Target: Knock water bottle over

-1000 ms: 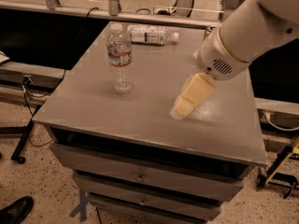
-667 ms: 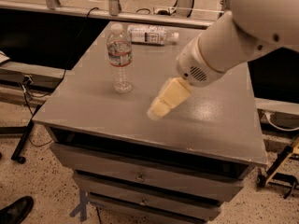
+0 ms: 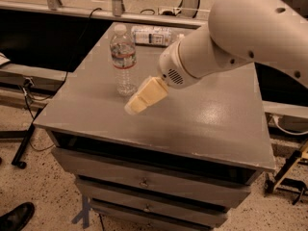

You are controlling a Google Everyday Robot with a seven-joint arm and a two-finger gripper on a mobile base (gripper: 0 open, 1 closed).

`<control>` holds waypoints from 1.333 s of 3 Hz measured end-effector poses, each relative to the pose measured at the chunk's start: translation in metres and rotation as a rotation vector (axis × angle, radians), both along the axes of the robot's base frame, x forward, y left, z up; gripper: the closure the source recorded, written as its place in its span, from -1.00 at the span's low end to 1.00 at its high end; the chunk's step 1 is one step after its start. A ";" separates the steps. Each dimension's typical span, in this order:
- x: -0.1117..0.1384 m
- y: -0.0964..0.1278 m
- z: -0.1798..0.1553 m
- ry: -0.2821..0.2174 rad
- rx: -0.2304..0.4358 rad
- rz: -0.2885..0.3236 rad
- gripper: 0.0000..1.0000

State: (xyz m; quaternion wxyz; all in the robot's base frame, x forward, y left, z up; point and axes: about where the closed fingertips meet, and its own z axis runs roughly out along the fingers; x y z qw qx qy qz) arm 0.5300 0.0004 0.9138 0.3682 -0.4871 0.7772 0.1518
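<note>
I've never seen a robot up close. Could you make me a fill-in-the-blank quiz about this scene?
1. The gripper hovers beside the water bottle, which stands ____.
2. Its cap is ____.
3. A second bottle lies on its ____ at the back edge of the table.
Missing words: upright; white; side.

One grey drawer-fronted table (image 3: 216, 129) bears two clear plastic bottles: the ribbed water bottle (image 3: 123, 57) upright, the wide-labelled bottle (image 3: 151, 35) lying at the table's far edge. One cream gripper (image 3: 133, 107) hangs above the table.

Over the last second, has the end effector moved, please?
Yes: the end effector has moved left over the tabletop, closing on the upright water bottle.
</note>
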 end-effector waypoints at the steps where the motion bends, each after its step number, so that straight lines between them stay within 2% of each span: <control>1: 0.000 0.000 0.000 0.000 0.000 0.000 -1.00; 2: 0.014 0.010 -0.003 -0.030 0.044 -0.009 -1.00; 3: 0.044 0.030 -0.012 -0.082 0.135 -0.043 -1.00; 4: 0.068 0.043 -0.018 -0.114 0.208 -0.103 -1.00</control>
